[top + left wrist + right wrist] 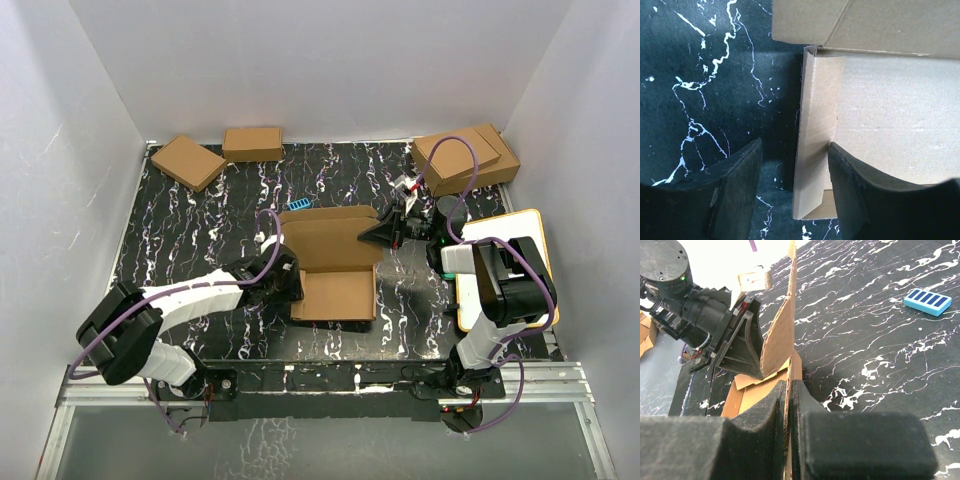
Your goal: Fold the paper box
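The paper box lies half folded in the middle of the black, white-veined tabletop, between the two arms. Its near part is a shallow tray, and a wider panel joins it on the far side.

The left fingers are at the left side of the tray. In the left wrist view they stand apart, with the narrow left side wall of the box upright between them. The inner finger touches this wall at its tip, and the outer finger is over the tabletop, apart from the wall. They have hold of nothing.

The right fingers are at the right end of the far panel. In the right wrist view they are pressed together on a thin cardboard flap of the box, which stands upright and runs away from the camera. Behind the flap this view also shows the left arm's black fingers.

A small blue striped block lies just beyond the far edge of the box. Two small brown boxes rest at the far left corner. Two larger stacked brown boxes are at the far right. A white board with a yellow edge lies on the right, partly under the right arm.
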`<action>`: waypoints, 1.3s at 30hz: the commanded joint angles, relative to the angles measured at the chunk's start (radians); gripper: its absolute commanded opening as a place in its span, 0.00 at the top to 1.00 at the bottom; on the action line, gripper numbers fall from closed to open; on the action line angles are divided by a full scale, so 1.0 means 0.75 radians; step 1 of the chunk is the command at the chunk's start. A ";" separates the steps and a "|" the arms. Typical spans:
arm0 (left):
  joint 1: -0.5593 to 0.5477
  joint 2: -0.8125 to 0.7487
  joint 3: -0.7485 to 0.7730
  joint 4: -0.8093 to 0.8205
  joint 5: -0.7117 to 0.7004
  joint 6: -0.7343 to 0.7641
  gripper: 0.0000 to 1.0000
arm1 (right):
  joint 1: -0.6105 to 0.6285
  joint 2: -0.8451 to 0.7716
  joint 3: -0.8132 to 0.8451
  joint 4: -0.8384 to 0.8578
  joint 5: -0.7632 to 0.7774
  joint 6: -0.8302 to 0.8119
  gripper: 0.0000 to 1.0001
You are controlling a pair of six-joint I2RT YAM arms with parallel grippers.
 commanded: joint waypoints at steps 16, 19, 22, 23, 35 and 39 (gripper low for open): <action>-0.004 0.017 -0.020 0.052 -0.082 0.062 0.80 | 0.001 -0.009 -0.007 0.191 -0.016 0.016 0.92; -0.005 0.021 -0.021 0.066 -0.080 0.060 0.87 | 0.003 -0.012 -0.008 0.196 -0.016 0.019 0.92; -0.004 0.004 -0.029 0.090 -0.084 0.077 0.87 | 0.009 -0.012 -0.009 0.199 -0.016 0.021 0.92; -0.004 -0.007 -0.034 0.103 -0.082 0.086 0.86 | 0.010 -0.012 -0.009 0.198 -0.016 0.020 0.92; 0.004 -0.032 -0.007 0.099 -0.071 0.125 0.68 | 0.010 -0.010 -0.010 0.201 -0.016 0.019 0.92; 0.023 -0.075 -0.016 0.100 -0.050 0.121 0.68 | 0.012 -0.009 -0.010 0.201 -0.018 0.018 0.92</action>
